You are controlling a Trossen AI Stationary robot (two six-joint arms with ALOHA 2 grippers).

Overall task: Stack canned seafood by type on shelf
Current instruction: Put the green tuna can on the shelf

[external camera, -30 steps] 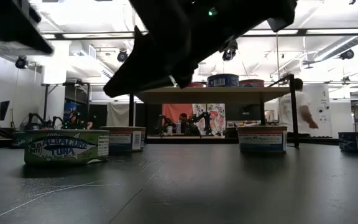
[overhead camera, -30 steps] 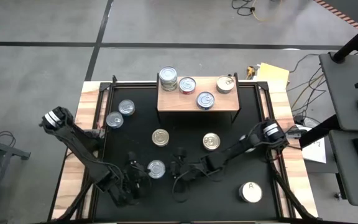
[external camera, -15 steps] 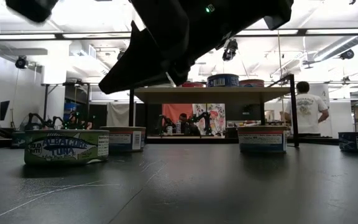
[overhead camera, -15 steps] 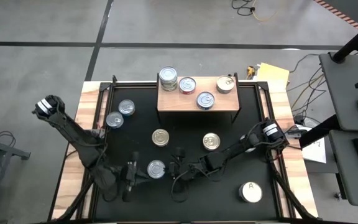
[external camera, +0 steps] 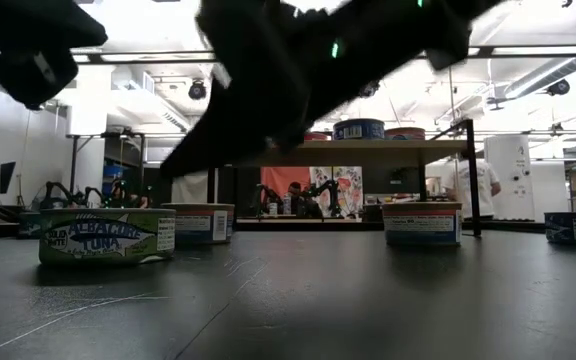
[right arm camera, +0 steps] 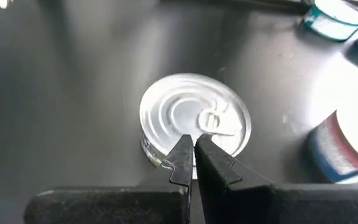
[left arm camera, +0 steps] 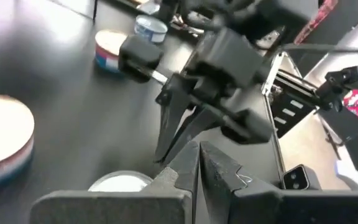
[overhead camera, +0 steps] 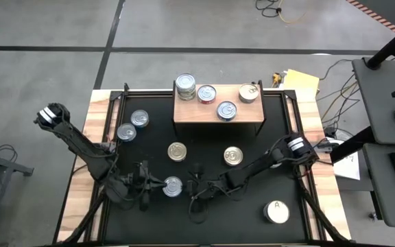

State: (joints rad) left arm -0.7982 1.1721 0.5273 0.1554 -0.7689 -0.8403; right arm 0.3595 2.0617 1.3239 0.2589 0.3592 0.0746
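While both arms hang low over the black tabletop (overhead camera: 204, 226), the left gripper (overhead camera: 145, 194) and right gripper (overhead camera: 196, 180) have their jaws shut tight, holding nothing. One silver tin (overhead camera: 173, 186) sits between them. Five tins rest on the wooden shelf (overhead camera: 190, 111).

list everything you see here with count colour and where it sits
shelf: one, light wood, far middle of the table
cans on shelf: a silver-topped stack at its left end, one red-rimmed, one blue-rimmed, one gold-topped
cans on table: two silver at far left, two gold-topped mid-table, one silver between the hands, one white marked A near right
table: one, black top, wooden edges
people: at least two, one in a white top, in the room behind
left hand: shut, beside the silver can
right hand: shut, empty, beside the same can
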